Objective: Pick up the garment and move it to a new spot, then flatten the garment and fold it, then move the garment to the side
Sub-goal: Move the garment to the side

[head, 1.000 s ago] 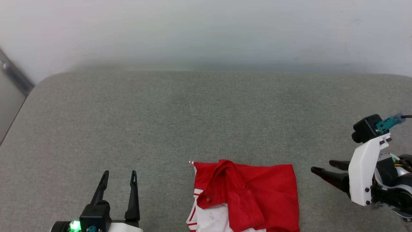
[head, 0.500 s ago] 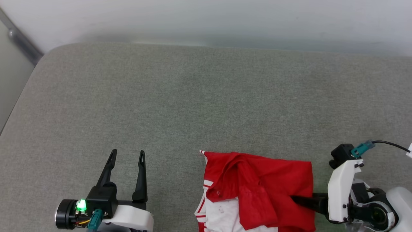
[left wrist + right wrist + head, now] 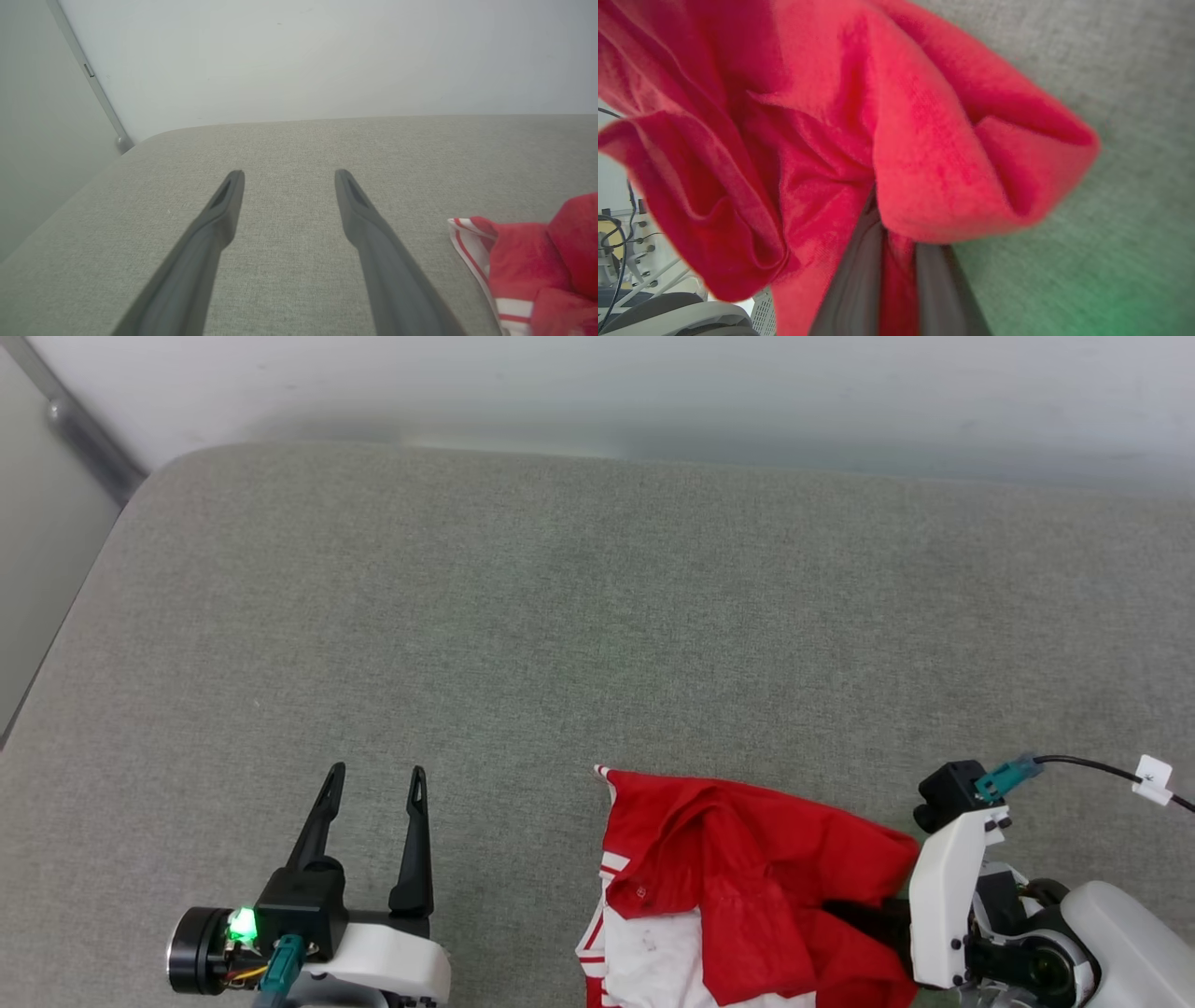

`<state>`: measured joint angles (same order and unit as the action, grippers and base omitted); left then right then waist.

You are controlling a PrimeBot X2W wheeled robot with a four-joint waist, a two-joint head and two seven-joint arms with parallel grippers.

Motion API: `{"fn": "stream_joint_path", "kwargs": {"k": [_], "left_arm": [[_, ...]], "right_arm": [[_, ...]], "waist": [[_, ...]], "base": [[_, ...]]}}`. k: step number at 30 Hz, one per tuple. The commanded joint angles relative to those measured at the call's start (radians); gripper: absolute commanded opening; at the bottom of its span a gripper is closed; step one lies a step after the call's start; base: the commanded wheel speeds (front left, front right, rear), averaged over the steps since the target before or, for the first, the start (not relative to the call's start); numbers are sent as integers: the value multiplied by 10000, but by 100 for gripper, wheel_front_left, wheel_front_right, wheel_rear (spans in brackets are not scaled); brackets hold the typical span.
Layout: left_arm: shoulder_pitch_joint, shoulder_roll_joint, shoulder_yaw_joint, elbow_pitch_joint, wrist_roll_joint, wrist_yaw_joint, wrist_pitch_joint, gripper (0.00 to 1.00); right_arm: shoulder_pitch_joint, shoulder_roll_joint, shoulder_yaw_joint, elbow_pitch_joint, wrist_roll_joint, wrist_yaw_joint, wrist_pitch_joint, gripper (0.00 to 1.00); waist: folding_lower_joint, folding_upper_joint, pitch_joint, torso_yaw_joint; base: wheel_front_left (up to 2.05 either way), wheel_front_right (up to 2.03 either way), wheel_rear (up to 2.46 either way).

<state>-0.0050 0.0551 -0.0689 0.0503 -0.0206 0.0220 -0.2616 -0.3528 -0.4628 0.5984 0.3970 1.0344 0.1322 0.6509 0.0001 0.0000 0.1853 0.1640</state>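
The garment (image 3: 728, 859), red with white panels and red-white striped trim, lies crumpled at the near edge of the grey surface (image 3: 560, 616). My right gripper (image 3: 845, 917) reaches in from the right, shut on the garment's right side, where the fabric is bunched and lifted. In the right wrist view a fold of the red garment (image 3: 901, 116) is pinched between the two dark fingers (image 3: 859, 280) of the right gripper (image 3: 896, 242). My left gripper (image 3: 373, 779) stands open and empty to the left of the garment. The left wrist view shows the left gripper (image 3: 289, 175) with the garment's (image 3: 537, 252) striped corner to its right.
The grey padded surface runs back to a white wall (image 3: 597, 383), with a rounded corner and a metal rail (image 3: 84, 439) at the far left. A black cable with a white tag (image 3: 1153, 775) trails off the right wrist.
My right gripper has moved left into the garment's right side and shut on it, bunching the fabric. The head camera has shifted. The left gripper stays open.
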Motion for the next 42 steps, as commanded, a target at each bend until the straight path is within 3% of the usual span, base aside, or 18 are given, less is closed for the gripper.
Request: {"fn": "stream_joint_path", "kwargs": {"k": [1, 12, 19, 24, 30, 32, 42], "left_arm": [[106, -8, 12, 11, -14, 32, -46, 100], [685, -24, 125, -10, -83, 117, -36, 100], [892, -30, 342, -197, -161, 198, -36, 100], [613, -34, 454, -341, -148, 208, -36, 100], [179, -36, 412, -447, -45, 65, -34, 100], [-89, 34, 337, -497, 58, -35, -36, 100], [-935, 247, 265, -747, 197, -204, -36, 100]], "right_arm": [[83, 66, 345, 212, 120, -25, -54, 0], [-1282, -1492, 1476, -1904, 458, -17, -962, 0], [-2052, -2889, 2033, -3312, 175, -17, -821, 0], [-2526, -3912, 1975, -3584, -112, -17, -844, 0], [-2881, -4769, 1497, -2757, -670, -19, -1319, 0], [-3112, -5097, 1161, -1927, -1000, -19, -1562, 0], [-3956, -5230, -73, 943, -2026, -20, -2114, 0]], "waist": [[-1, 0, -110, -31], [-1, 0, -968, -704], [-1, 0, -797, -1917], [-1, 0, -207, -2927], [-1, 0, 595, -3338], [-1, 0, 1035, -3350], [-1, 0, 2376, -3082]], "base": [[0, 0, 0], [0, 0, 0], [0, 0, 0], [0, 0, 0], [0, 0, 0], [0, 0, 0], [0, 0, 0]]}}
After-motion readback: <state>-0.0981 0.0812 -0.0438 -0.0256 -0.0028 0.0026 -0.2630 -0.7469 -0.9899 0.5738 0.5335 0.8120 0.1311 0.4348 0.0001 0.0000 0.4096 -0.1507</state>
